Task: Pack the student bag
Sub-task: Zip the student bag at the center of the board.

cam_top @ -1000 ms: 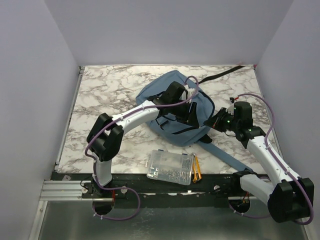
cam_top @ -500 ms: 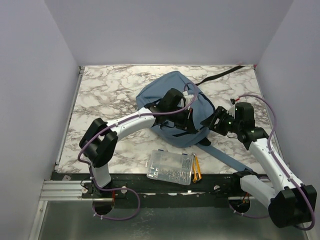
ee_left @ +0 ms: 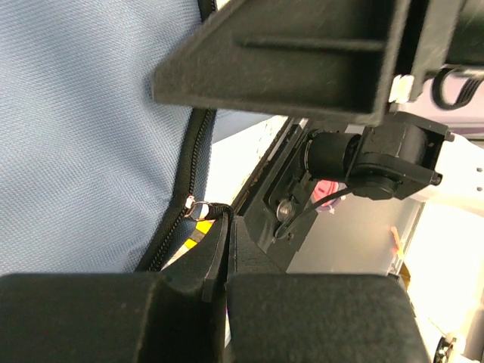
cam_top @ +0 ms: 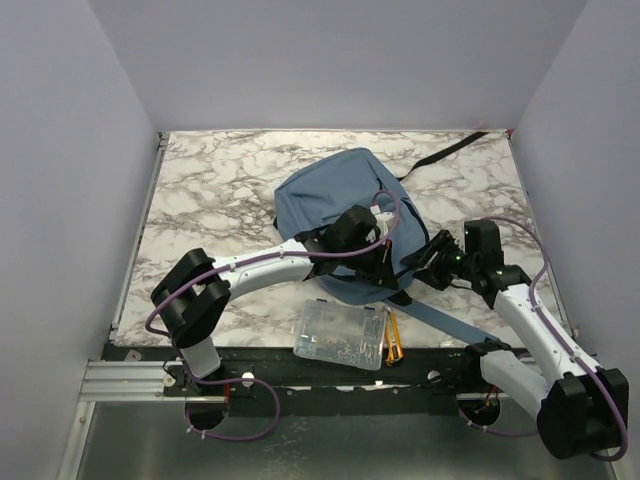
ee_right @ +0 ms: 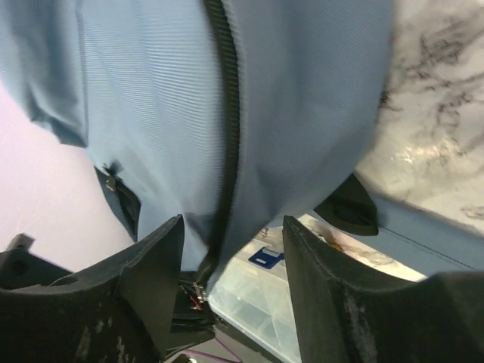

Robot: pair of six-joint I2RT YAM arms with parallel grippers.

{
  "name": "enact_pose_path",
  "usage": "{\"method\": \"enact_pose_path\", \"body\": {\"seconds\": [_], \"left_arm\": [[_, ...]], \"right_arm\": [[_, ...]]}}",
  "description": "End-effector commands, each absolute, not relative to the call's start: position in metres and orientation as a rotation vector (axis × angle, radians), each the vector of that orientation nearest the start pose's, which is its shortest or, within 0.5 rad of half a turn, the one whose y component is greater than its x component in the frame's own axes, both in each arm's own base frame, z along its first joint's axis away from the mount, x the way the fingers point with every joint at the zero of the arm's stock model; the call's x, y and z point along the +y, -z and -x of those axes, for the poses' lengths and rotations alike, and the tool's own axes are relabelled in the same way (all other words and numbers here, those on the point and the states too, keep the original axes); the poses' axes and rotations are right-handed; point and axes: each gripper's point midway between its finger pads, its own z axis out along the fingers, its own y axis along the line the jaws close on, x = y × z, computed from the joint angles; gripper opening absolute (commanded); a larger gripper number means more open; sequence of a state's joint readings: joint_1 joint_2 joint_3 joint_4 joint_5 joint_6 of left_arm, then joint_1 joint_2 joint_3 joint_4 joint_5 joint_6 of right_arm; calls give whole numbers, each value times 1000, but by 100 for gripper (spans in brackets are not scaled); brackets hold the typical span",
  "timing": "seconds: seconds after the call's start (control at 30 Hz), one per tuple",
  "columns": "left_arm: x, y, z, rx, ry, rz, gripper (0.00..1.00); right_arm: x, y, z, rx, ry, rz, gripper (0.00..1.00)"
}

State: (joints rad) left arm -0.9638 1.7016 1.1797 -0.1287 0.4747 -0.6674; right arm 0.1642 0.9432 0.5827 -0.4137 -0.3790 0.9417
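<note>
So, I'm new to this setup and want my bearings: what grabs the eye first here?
The big blue-grey backpack lies in the middle of the table. At its near side the left gripper is shut right at the zip, the right gripper open close to the fabric. A clear plastic box sits at the table's near edge.

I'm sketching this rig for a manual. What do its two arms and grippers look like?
Both the left arm and the right arm have smooth white link shells joined by bulky black joint housings. A purple cable loops loosely along each arm from base to wrist. The left gripper and right gripper are matte black, each with two chunky, wedge-shaped fingers.
</note>
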Motion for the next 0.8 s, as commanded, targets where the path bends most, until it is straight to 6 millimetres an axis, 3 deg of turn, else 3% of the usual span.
{"method": "enact_pose_path", "body": {"seconds": [0.0, 0.07, 0.1, 0.13, 0.27, 0.37, 0.53, 0.63, 0.77], "left_arm": [[-433, -154, -173, 2414, 1313, -620, 0], [-430, -152, -176, 2430, 1287, -590, 0], [-426, -148, -177, 2456, 1256, -566, 0], [-420, -142, -180, 2492, 1199, -516, 0], [-375, -106, -193, 2657, 884, -298, 0], [-338, -91, -196, 2680, 747, -200, 0], [-293, -93, -199, 2609, 698, -165, 0], [-301, -113, -193, 2524, 831, -246, 0], [-340, -157, -175, 2390, 1175, -456, 0]], "right_arm": [[137, -108, -238, 2366, -957, -894, 54], [134, -99, -239, 2350, -945, -953, 38], [131, -96, -241, 2327, -933, -989, 24], [128, -92, -243, 2297, -919, -1023, 1], [102, -74, -248, 2182, -778, -1150, 0], [86, -66, -249, 2103, -700, -1198, 1], [87, -89, -262, 2026, -746, -1062, 0], [95, -103, -269, 2077, -740, -895, 1], [124, -106, -266, 2217, -827, -527, 1]]}}
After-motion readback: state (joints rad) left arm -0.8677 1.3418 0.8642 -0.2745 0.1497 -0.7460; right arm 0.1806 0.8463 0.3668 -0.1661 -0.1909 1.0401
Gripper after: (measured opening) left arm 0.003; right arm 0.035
